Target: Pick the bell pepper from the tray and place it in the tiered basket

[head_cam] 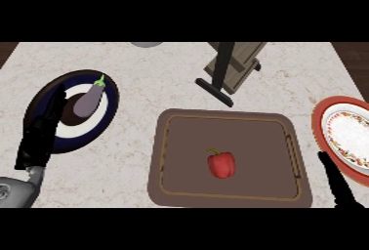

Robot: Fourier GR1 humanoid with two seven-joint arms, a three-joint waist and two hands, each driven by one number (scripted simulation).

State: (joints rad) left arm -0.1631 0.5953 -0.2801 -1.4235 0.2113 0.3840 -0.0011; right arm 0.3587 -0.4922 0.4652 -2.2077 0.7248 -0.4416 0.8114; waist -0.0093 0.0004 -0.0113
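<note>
A red bell pepper (221,164) with a green stem lies in the middle of a brown rectangular tray (173,161) on the marble counter. The tiered basket (238,63) shows as a wooden frame with a black post and base at the back, right of centre. My right hand (338,185) stands at the lower right, beside the tray's right edge, fingers straight and holding nothing. My left hand (39,134) rests at the left over a dark plate's edge, fingers straight and holding nothing.
A dark blue and white plate (108,112) at the left carries a purple eggplant (90,99). A red-rimmed patterned plate (346,132) sits at the right edge. A grey round object (147,44) is cut off at the back.
</note>
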